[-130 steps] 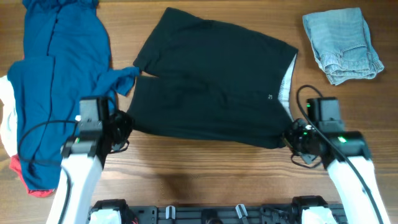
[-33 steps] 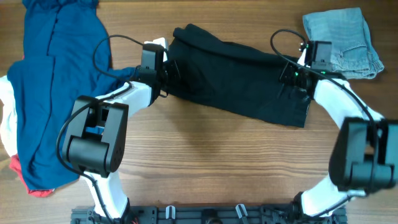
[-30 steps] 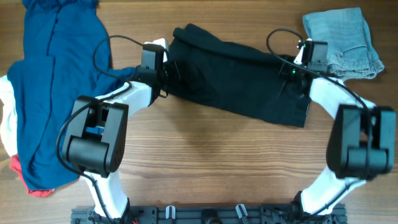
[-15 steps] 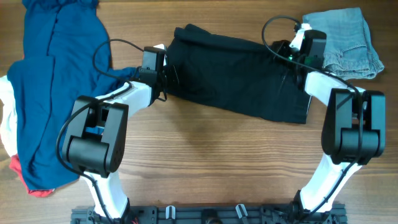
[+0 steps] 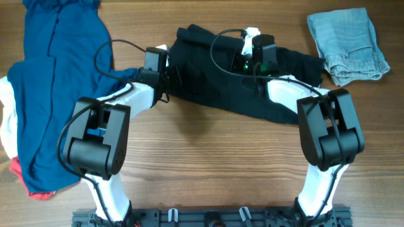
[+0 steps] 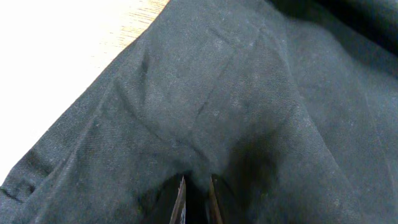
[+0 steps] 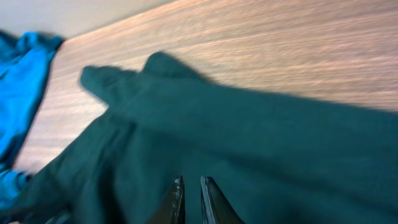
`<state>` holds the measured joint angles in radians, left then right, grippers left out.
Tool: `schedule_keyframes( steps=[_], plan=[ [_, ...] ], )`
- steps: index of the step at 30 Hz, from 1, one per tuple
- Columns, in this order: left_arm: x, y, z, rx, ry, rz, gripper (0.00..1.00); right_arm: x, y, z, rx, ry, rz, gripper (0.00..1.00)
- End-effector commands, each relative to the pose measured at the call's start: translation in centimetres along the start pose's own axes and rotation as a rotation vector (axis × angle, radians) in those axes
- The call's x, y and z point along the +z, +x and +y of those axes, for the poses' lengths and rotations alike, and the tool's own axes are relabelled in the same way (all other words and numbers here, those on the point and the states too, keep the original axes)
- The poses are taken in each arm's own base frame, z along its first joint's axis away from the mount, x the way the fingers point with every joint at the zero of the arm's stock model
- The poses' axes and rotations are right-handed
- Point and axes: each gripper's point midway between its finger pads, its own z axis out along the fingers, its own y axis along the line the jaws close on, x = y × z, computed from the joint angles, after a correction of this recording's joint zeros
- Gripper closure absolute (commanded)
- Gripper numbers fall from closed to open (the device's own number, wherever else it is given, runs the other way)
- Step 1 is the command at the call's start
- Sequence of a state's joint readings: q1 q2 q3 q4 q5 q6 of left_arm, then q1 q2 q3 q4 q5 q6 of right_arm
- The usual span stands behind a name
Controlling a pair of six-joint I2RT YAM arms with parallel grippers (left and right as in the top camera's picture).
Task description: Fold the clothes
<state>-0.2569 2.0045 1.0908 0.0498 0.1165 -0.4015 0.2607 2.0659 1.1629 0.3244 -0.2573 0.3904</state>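
Now | black garment (image 5: 208,88): long axis left-right | left tool (image 6: 196,198): clamped on it; right tool (image 7: 189,194): empty above it

black garment (image 5: 208,85): no print or tag readable, from above or from either wrist view.
blue garment (image 5: 57,75): plain, no lettering.
folded jeans (image 5: 347,44): no readable label; a tag might simply be too small to see from overhead.
table (image 5: 208,170): bare wood grain, no writing.

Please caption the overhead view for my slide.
Left gripper holds a black garment mid-fold on a wooden table beside blue clothes and folded jeans.
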Motion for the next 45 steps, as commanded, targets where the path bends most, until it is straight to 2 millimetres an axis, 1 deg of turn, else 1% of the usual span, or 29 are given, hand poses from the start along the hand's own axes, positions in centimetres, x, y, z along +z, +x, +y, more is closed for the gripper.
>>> schedule_keyframes(
  steps=[1, 4, 6, 8, 10, 12, 14, 15, 17, 18, 20, 21, 23, 24, 25, 27, 29, 31, 33, 35, 36, 38, 39, 40, 41, 43, 44, 45],
  plan=[
    [-0.5, -0.8, -0.2, 0.009, -0.009, -0.026, 0.87, 1.2, 0.1, -2.9, -0.007, 0.101, -0.029, 0.90],
    [-0.5, -0.8, -0.2, 0.009, -0.009, -0.026, 0.87, 2.4, 0.6, -3.6, -0.004, 0.111, -0.016, 0.90],
    [-0.5, -0.8, -0.2, 0.009, -0.009, -0.026, 0.87, 2.7, 0.1, -3.9, -0.004, 0.124, -0.031, 0.91],
    [-0.5, -0.8, -0.2, 0.009, -0.009, -0.025, 0.87, 2.6, -1.9, -4.1, 0.005, 0.135, -0.080, 0.90],
    [-0.5, -0.8, -0.2, 0.009, -0.009, -0.025, 0.87, 2.3, -5.0, -4.5, 0.016, 0.153, -0.148, 0.90],
    [-0.5, -0.8, -0.2, 0.009, -0.009, -0.025, 0.87, 1.5, -8.3, -5.8, 0.050, 0.196, -0.229, 0.90],
    [-0.5, -0.7, -0.2, 0.009, -0.010, -0.024, 0.86, 0.2, -12.4, -7.4, 0.070, 0.218, -0.294, 0.89],
    [-0.5, -0.8, -0.1, 0.009, -0.013, -0.026, 0.86, -0.6, -14.3, -8.2, 0.095, 0.216, -0.297, 0.89],
    [-0.6, -1.0, 0.2, 0.009, -0.032, -0.037, 0.85, -1.0, -15.2, -7.9, 0.103, 0.167, -0.258, 0.89],
    [-0.6, -1.2, 0.6, 0.009, -0.052, -0.048, 0.85, -1.1, -15.1, -7.7, 0.109, 0.143, -0.225, 0.90],
    [-0.9, -1.9, 1.0, 0.018, -0.071, -0.070, 0.86, -1.3, -14.2, -6.5, 0.114, 0.091, -0.122, 0.90],
    [-1.4, -2.3, 1.1, 0.025, -0.067, -0.077, 0.86, -1.6, -13.3, -5.4, 0.105, 0.055, -0.055, 0.85],
    [-2.5, -3.3, 1.4, 0.013, -0.072, -0.095, 0.86, -2.1, -11.4, -3.9, 0.118, 0.025, 0.041, 0.72],
    [-3.3, -4.0, 1.6, 0.004, -0.075, -0.108, 0.86, -2.3, -10.0, -3.1, 0.132, 0.016, 0.101, 0.65],
    [-4.5, -4.9, 1.9, -0.005, -0.077, -0.128, 0.86, -2.4, -8.4, -2.4, 0.146, 0.012, 0.167, 0.60],
    [-6.7, -6.5, 2.2, -0.022, -0.080, -0.165, 0.83, -2.5, -5.5, -1.2, 0.143, 0.009, 0.273, 0.55],
    [-10.1, -8.4, 3.0, -0.049, -0.091, -0.215, 0.78, -2.8, -2.3, 0.3, 0.118, 0.012, 0.388, 0.53],
    [-12.6, -9.5, 4.1, -0.075, -0.109, -0.245, 0.76, -2.9, -0.5, 1.8, 0.095, 0.001, 0.448, 0.52],
    [-15.5, -10.5, 5.9, -0.115, -0.139, -0.278, 0.76, -2.6, 1.0, 3.8, 0.040, -0.018, 0.487, 0.51],
    [-17.6, -11.0, 7.7, -0.151, -0.171, -0.297, 0.78, -2.2, 2.6, 5.4, -0.013, -0.014, 0.519, 0.50],
    [-18.1, -11.0, 8.1, -0.161, -0.178, -0.299, 0.78, -2.0, 3.3, 6.0, -0.041, -0.013, 0.529, 0.49],
    [-19.3, -10.8, 8.9, -0.180, -0.188, -0.292, 0.76, -1.2, 5.5, 7.7, -0.092, -0.012, 0.566, 0.50],
    [-19.5, -10.5, 8.9, -0.170, -0.193, -0.283, 0.76, -1.0, 6.4, 8.0, -0.107, 0.000, 0.581, 0.52],
    [-19.6, -10.1, 8.9, -0.142, -0.200, -0.266, 0.75, -0.9, 7.2, 8.3, -0.118, 0.005, 0.594, 0.58],
    [-19.5, -9.7, 8.9, -0.127, -0.207, -0.245, 0.75, -0.7, 8.4, 8.9, -0.128, 0.000, 0.618, 0.65],
    [-19.4, -8.6, 9.2, -0.119, -0.222, -0.201, 0.75, -0.4, 9.9, 9.6, -0.146, -0.008, 0.647, 0.73],
    [-19.3, -7.9, 9.4, -0.123, -0.231, -0.173, 0.75, -0.1, 11.0, 9.9, -0.159, -0.004, 0.665, 0.82],
    [-19.3, -7.5, 9.5, -0.126, -0.236, -0.157, 0.75, 0.0, 11.6, 9.9, -0.165, 0.001, 0.680, 0.86]
  ],
)
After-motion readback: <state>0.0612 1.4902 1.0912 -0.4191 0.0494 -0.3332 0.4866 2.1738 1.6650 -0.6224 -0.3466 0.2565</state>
